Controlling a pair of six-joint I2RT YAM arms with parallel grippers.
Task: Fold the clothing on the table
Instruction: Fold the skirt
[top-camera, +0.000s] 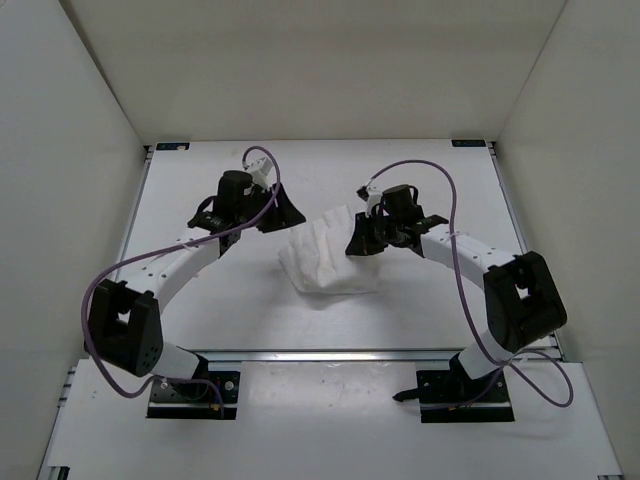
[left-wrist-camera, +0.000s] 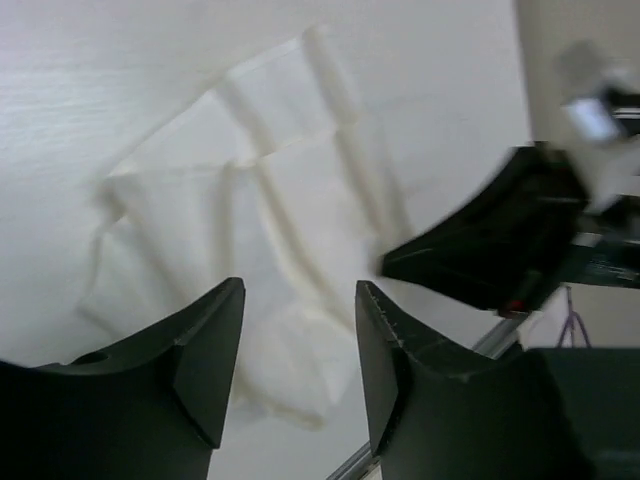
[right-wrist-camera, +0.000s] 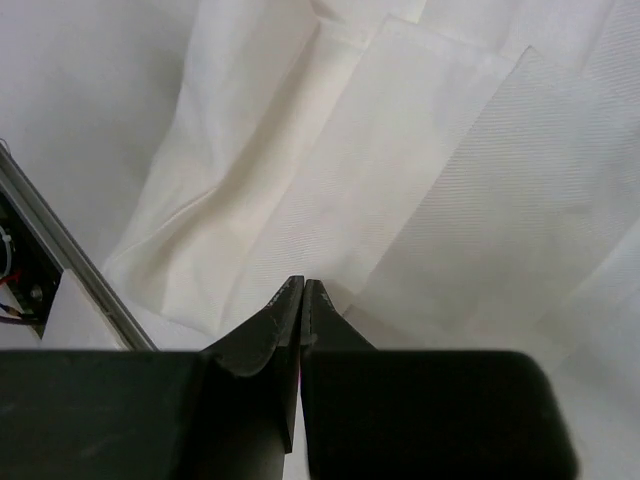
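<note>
A white-walled enclosure (top-camera: 80, 100) surrounds a flat matte white surface (top-camera: 240, 310), with a thin metal rail (top-camera: 330, 353) running along its near edge just ahead of the two arm bases. Near the middle of the surface lies the white ribbed fabric garment (top-camera: 325, 262), a crumpled, roughly fan-shaped piece. It is broader at its near edge and narrows toward the far right, with several long raised folds running through it.

The left end effector (top-camera: 272, 207) sits just beyond the left part of the garment, apart from it in the overhead view. In the left wrist view its two black fingers stand apart (left-wrist-camera: 300, 295) with nothing between them. The garment (left-wrist-camera: 270, 230) is spread out beyond them, its ridges fanning away toward the top of the picture.

The right end effector (top-camera: 362, 240) is at the garment's far right part, and from above its black body overlaps the fabric's edge. The left wrist view shows it as a dark, blurred wedge (left-wrist-camera: 490, 240) at the cloth's right side. Whether it touches the fabric cannot be told from there. In the right wrist view its fingers are pressed together (right-wrist-camera: 302, 285), tip to tip, pointing over the finely woven cloth (right-wrist-camera: 400, 170). No fabric can be seen pinched between them. The rail (right-wrist-camera: 60, 270) crosses that view's left edge, and the garment's border lies close beside it.
</note>
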